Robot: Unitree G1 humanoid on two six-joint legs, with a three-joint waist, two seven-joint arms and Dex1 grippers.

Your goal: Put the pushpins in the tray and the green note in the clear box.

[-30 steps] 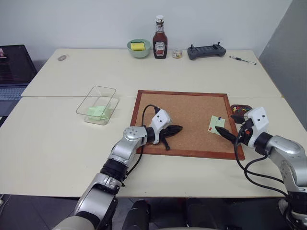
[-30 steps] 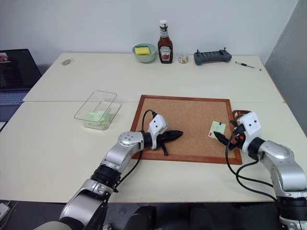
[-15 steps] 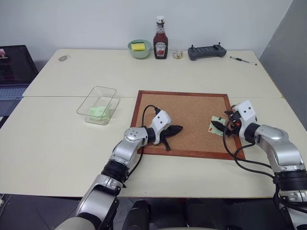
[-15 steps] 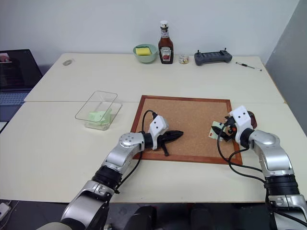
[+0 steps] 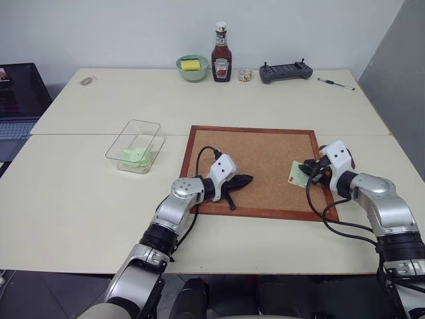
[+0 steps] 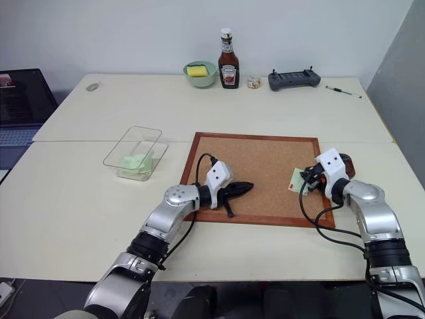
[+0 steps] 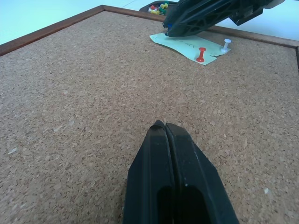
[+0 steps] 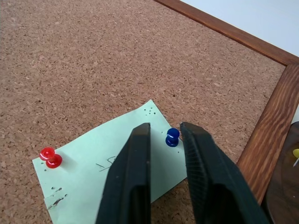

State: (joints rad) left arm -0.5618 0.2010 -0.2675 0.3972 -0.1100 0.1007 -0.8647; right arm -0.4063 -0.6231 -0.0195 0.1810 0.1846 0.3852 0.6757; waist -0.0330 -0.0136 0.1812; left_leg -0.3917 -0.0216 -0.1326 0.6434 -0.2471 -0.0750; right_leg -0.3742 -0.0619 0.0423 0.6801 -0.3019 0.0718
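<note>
The green note (image 8: 88, 177) lies on the corkboard (image 5: 252, 153) near its right edge. A red pushpin (image 8: 50, 157), a blue one (image 8: 172, 136) and a white one (image 7: 226, 44) stand in it. My right gripper (image 8: 166, 127) is low over the note, its fingers drawn close on either side of the blue pushpin with a thin gap showing. The tray (image 8: 282, 196) sits just past the board's frame with coloured pins (image 7: 158, 7) in it. My left gripper (image 7: 163, 126) rests shut and empty on the board's near left part. The clear box (image 5: 133, 123) stands left of the board with a pale green slip inside.
Along the table's far edge stand a ketchup bottle (image 5: 221, 53), a green bowl (image 5: 192, 66) holding a yellow sponge, a small jar (image 5: 245, 74), a black controller (image 5: 285, 70) and a pen (image 5: 335, 83). A laptop (image 5: 16, 100) sits at the far left.
My right gripper moved forward over the note and its fingers drew in from wide open to a narrow gap around the blue pushpin. The left gripper stayed still.
</note>
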